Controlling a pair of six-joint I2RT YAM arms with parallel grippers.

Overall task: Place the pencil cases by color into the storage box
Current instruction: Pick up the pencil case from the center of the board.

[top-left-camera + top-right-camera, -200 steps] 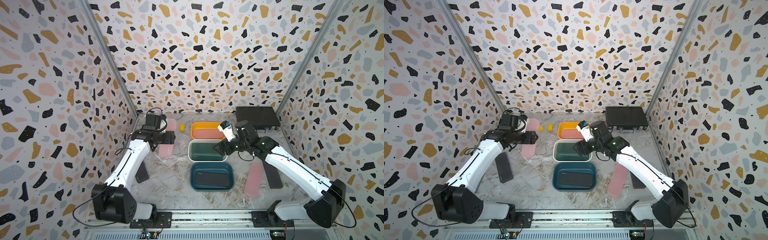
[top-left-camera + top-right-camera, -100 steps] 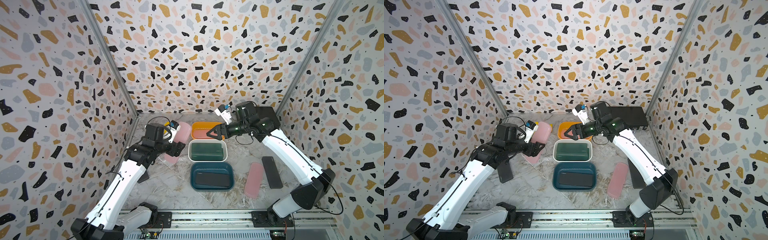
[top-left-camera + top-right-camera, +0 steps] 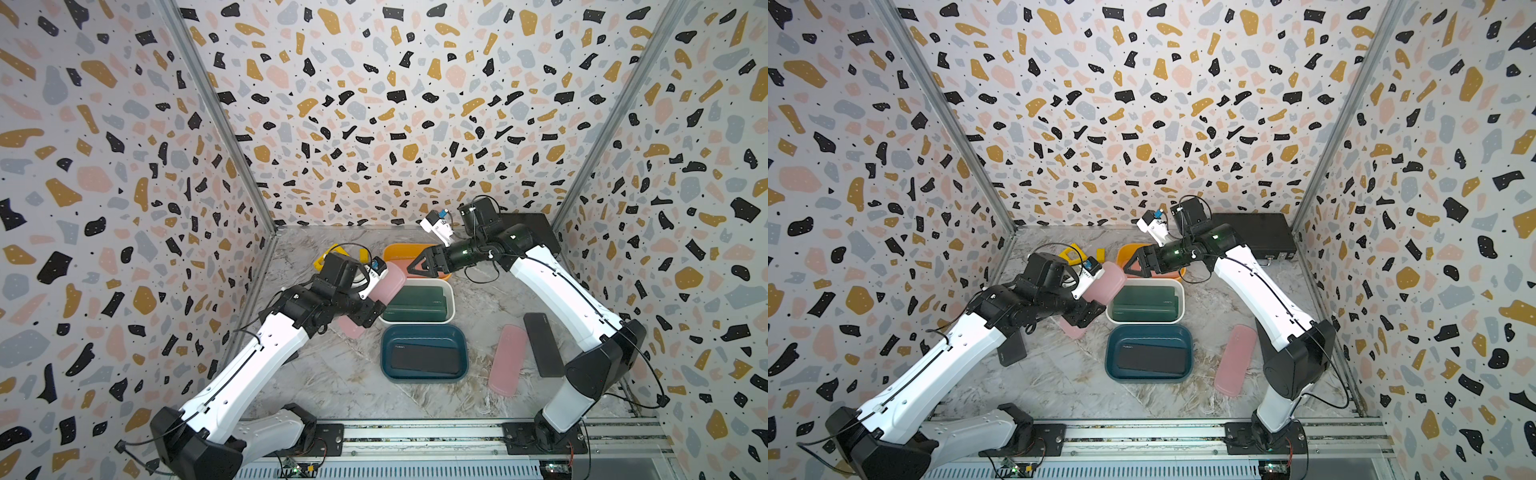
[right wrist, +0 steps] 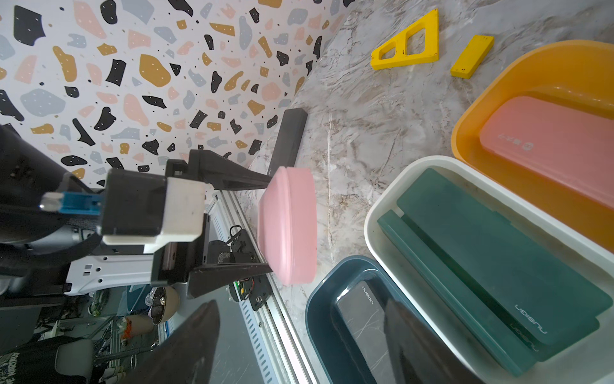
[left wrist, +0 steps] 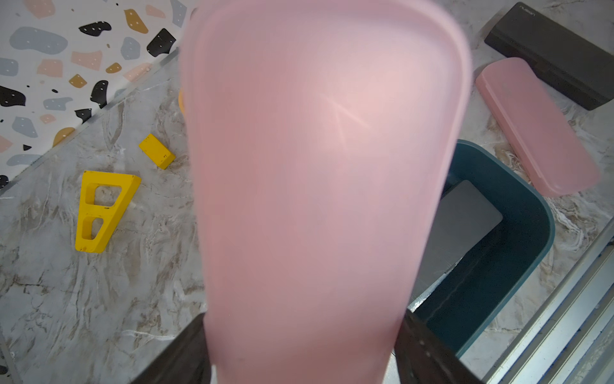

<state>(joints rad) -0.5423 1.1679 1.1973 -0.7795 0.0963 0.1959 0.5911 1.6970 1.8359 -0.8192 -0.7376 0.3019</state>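
My left gripper (image 3: 370,309) is shut on a pink pencil case (image 3: 388,282), held tilted in the air just left of the white box (image 3: 451,299). That case fills the left wrist view (image 5: 315,166). Green pencil cases (image 3: 415,305) lie in the white box. The orange box (image 3: 392,251) holds a pink case (image 4: 548,149), and the blue box (image 3: 424,330) a black case (image 3: 426,357). My right gripper (image 3: 415,266) hangs open and empty over the orange box. Another pink case (image 3: 507,359) and a black case (image 3: 542,345) lie on the table at the right.
A black case (image 3: 1011,353) lies under my left arm near the left wall. Two yellow pieces (image 5: 99,209) (image 5: 156,151) sit at the back left. A black briefcase (image 3: 1254,235) stands in the back right corner. The three boxes form a row in the middle.
My left arm lifted the pink case off the table and carried it right, toward the boxes. My right arm rose from the white box to above the orange box, jaws a little wider.
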